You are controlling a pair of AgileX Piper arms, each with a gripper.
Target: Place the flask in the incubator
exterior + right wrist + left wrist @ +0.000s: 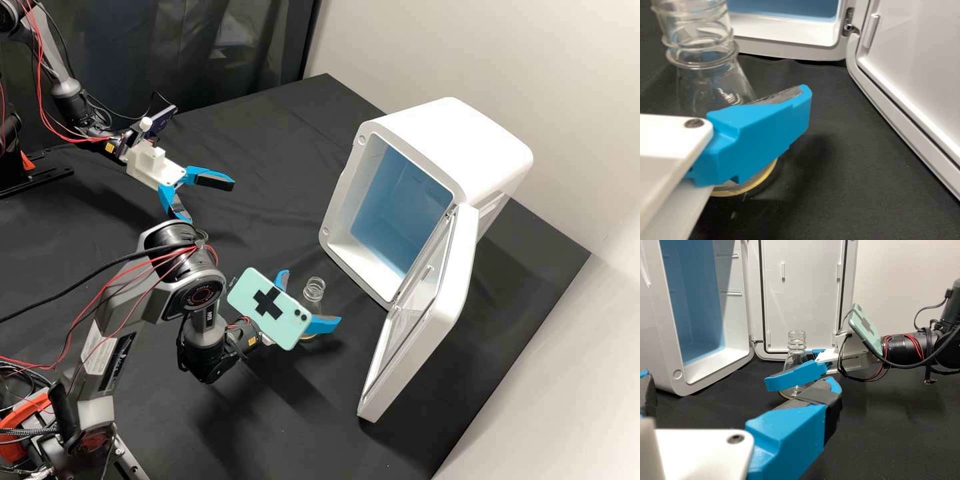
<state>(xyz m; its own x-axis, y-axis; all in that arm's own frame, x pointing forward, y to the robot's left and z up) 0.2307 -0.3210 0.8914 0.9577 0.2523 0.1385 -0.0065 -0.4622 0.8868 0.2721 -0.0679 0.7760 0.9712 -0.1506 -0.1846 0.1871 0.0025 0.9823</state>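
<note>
A clear conical flask (313,291) (796,360) (705,65) stands upright on the black bench, with a little amber liquid at its base. My right gripper (305,301) (790,369) is open, one blue finger (760,130) on each side of the flask's body. Just beyond it sits the white incubator (460,147) (705,370) with a blue inside, its door (427,313) (805,290) swung wide open. My left gripper (208,199) hangs open and holds nothing, well back from the flask and facing it and the incubator mouth.
A mint-green phone (270,308) (862,327) is strapped to the right wrist. Red and black cables run along both arms. The open door stands close beside the flask. The bench edge (533,320) runs behind the incubator.
</note>
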